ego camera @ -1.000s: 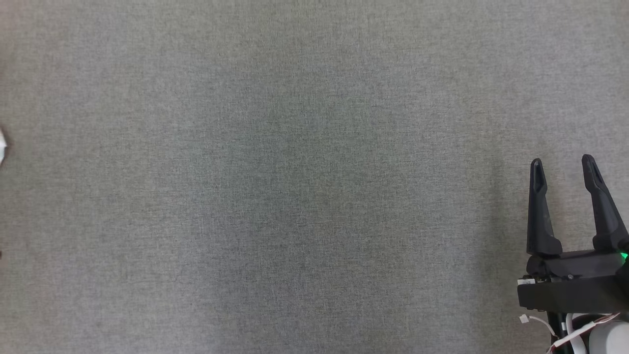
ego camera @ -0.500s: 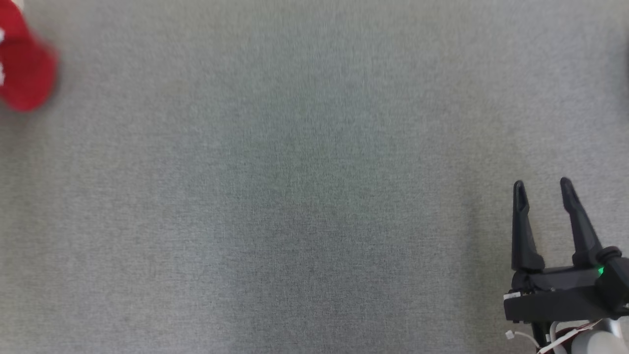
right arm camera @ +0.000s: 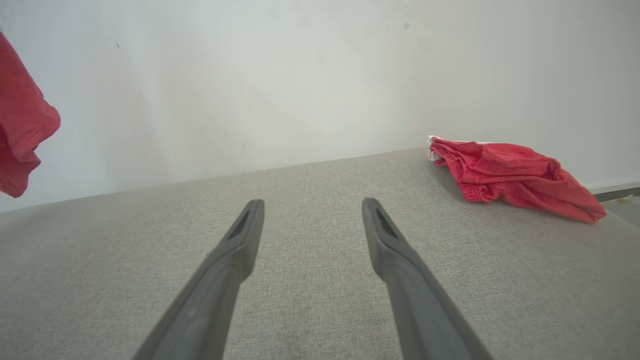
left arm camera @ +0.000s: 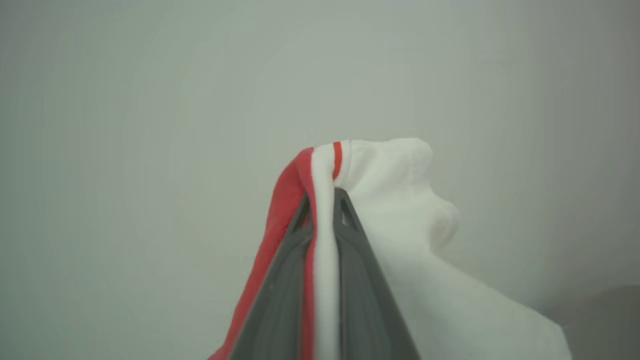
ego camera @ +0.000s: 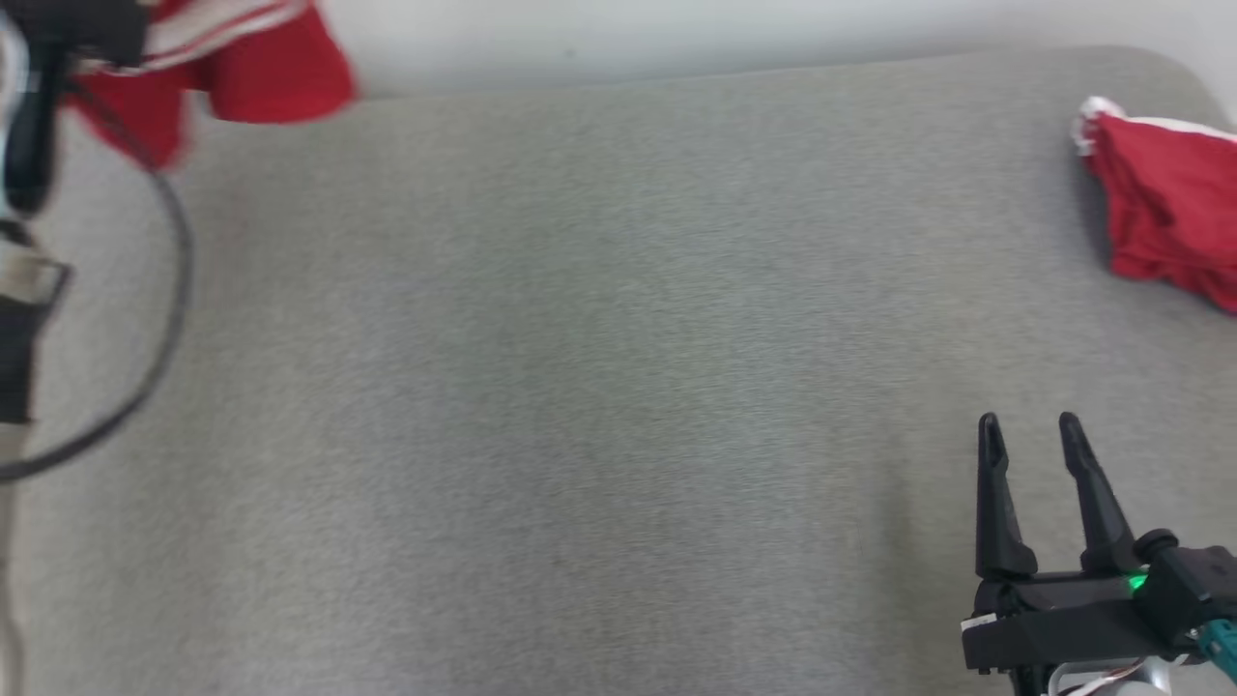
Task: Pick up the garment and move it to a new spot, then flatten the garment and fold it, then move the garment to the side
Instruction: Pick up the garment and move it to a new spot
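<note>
- Our head camera tilted up over the last second: where it had shown bare table and the right gripper, it now took in the far edge and the wall.
- With that shift the garment came into view at the upper left, red with white trim, hanging clear of the table. Half a second before, just a red scrap had shown at the left edge.
- Our left gripper was pinching a bunched fold of the garment, red and white cloth squeezed between its fingers.
- Our right gripper stood spread and empty, low over the near right of the table, well apart from the garment.
- Another red garment lay crumpled at the far right corner, untouched.
- We judged the pick-up done and the carry to a new spot under way. Laying down, flattening and folding remained, and the wide bare middle looked the likely place.
</note>
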You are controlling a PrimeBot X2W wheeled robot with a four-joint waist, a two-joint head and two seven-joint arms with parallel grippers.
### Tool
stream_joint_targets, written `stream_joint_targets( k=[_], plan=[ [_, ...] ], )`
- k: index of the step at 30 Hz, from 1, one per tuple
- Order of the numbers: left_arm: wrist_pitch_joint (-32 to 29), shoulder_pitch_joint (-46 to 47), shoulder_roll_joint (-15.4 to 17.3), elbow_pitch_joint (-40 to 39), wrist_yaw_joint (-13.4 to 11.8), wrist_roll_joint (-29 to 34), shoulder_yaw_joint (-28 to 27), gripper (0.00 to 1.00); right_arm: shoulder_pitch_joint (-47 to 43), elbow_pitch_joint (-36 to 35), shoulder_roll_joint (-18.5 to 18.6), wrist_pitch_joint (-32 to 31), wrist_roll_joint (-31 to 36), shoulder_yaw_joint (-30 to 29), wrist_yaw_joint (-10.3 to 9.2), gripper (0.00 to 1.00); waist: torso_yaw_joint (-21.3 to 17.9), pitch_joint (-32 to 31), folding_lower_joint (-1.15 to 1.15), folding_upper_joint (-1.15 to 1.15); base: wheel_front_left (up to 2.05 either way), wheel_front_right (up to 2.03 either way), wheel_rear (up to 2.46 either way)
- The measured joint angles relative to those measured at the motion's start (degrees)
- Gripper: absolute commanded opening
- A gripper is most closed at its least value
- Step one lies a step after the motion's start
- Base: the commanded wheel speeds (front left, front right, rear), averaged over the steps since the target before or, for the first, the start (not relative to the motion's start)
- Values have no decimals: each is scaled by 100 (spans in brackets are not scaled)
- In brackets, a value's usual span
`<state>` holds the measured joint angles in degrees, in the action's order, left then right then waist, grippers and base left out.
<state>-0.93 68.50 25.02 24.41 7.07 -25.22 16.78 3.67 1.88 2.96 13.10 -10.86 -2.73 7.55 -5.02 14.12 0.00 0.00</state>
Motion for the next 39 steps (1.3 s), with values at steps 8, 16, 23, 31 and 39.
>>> stream_joint_targets(
  k=[8, 16, 23, 31, 39],
  plan=[
    [-468, -127, -669, -788, -103, -42, 516, 0, -67, 333, -2, 137, -238, 52, 0, 100, -598, -217, 0, 0, 0, 0, 0],
    [-687, -121, -1545, -1259, -204, -211, 1040, 0, -139, 419, -2, 180, -247, -162, 0, 100, -1198, -458, -1, 0, 0, 0, 0],
    [-714, -632, -1947, -1693, -416, -392, 1322, 0, -264, 356, 0, 189, -204, -375, 0, 100, -1284, -631, -1, 0, 0, 0, 0],
    [-561, -1846, -1683, -1866, -788, -588, 1183, 0, -260, 322, -4, 190, -112, -359, 0, 100, -1034, -634, 0, 0, 0, 0, 0],
    [-268, -2887, -858, -1328, -876, -711, 744, 0, -135, 371, -5, 145, -53, -311, 0, 100, -941, -451, 0, 0, 0, 0, 0]
  ],
)
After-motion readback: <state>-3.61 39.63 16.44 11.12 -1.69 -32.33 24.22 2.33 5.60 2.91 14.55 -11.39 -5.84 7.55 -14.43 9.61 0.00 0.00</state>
